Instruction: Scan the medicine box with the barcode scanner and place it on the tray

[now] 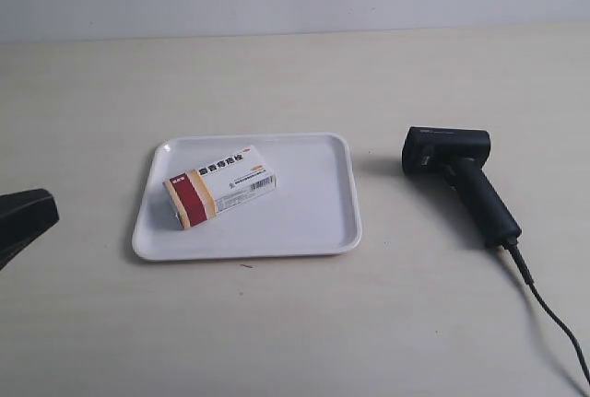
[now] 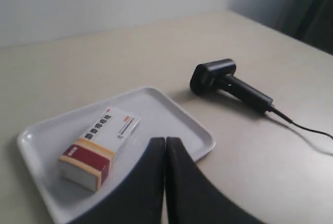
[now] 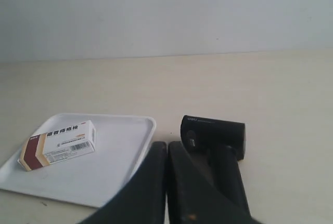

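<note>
The medicine box [image 1: 221, 185], white with a dark red and tan end, lies flat in the white tray [image 1: 318, 231], toward its left half. It shows too as the box [image 2: 99, 147] and the box [image 3: 58, 144]. The black barcode scanner [image 1: 458, 176] lies on the table right of the tray, its cable trailing to the lower right. My left gripper [image 2: 165, 142] is shut and empty, to the left of the tray. My right gripper [image 3: 167, 146] is shut and empty, on the near side of the scanner [image 3: 216, 135].
A dark arm part [image 1: 23, 217] enters at the exterior view's left edge. The scanner's cable [image 1: 553, 323] runs across the table toward the lower right corner. A pale wall rises behind the beige table [image 1: 295, 84].
</note>
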Tool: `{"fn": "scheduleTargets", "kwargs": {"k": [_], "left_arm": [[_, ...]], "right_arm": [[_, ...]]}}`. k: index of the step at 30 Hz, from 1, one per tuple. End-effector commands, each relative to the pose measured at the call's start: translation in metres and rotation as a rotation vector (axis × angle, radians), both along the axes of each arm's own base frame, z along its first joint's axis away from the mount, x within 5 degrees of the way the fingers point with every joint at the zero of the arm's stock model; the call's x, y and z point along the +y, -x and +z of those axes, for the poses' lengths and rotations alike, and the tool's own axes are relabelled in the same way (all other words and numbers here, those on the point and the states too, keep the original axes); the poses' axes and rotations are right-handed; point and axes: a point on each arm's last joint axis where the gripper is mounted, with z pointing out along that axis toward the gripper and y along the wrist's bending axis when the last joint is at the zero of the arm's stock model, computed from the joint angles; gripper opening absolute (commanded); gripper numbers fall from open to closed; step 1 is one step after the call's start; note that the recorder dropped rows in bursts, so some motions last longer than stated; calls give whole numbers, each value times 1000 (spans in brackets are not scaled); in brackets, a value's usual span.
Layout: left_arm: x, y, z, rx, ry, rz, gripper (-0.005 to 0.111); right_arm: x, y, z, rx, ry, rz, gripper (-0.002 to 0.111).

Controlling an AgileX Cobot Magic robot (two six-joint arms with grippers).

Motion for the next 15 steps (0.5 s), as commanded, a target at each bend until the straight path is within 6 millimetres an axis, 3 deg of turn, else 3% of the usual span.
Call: {"fn": "scheduleTargets", "kwargs": {"k": [1,5,7,11,15], "left_arm": [[-3,26,0,-99,76,-131,3],[-5,39,-1,-273,-66,-237,3],[-1,37,1,-384,-146,-189,3],[27,23,12,-350,-3,220,3],[58,27,6,-311,86,595,3]], "right_arm": [[-1,3,-1,9,-2,3,1],[-1,3,-1,9,-2,3,1],[-1,3,-1,9,-2,3,1],[-1,3,-1,8,0,3,1],[-1,3,-1,8,0,3,1]]}}
